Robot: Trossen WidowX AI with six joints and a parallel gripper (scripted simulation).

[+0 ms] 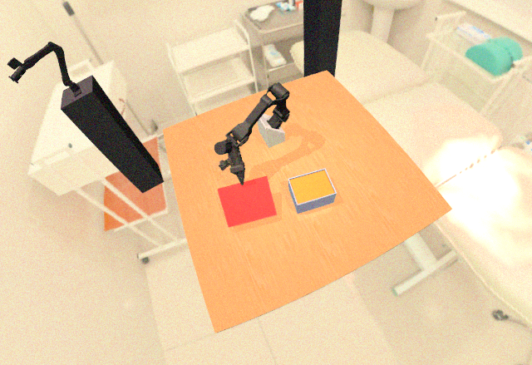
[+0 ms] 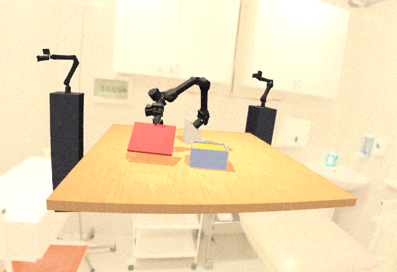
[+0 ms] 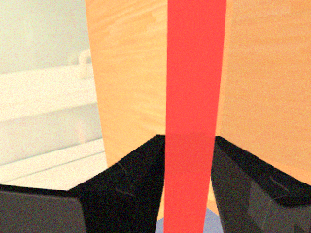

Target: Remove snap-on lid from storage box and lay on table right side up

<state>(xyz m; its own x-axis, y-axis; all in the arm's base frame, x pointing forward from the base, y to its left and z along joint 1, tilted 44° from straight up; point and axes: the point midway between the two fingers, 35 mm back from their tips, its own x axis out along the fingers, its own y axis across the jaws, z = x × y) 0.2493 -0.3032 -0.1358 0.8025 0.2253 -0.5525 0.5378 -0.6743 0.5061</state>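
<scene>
The red lid [image 1: 246, 201] [image 2: 151, 138] [image 3: 192, 91] is off the box. My gripper [image 1: 241, 180] [image 2: 157, 122] [image 3: 189, 155] is shut on its far edge and holds it tilted above the table [image 1: 300, 262] [image 2: 192, 186], far edge high, near edge low. In the wrist view the lid shows edge-on between my two dark fingers. The storage box [image 1: 312, 190] [image 2: 209, 155] stands open to the right of the lid, with bluish walls and a yellow inside.
A white wedge-shaped block [image 1: 271, 132] [image 2: 191, 132] stands by the arm's base at the back of the table. Two dark pillars [image 1: 111, 133] [image 1: 322, 30] with camera arms flank the table's far corners. A white cart [image 1: 214, 66] stands behind the table.
</scene>
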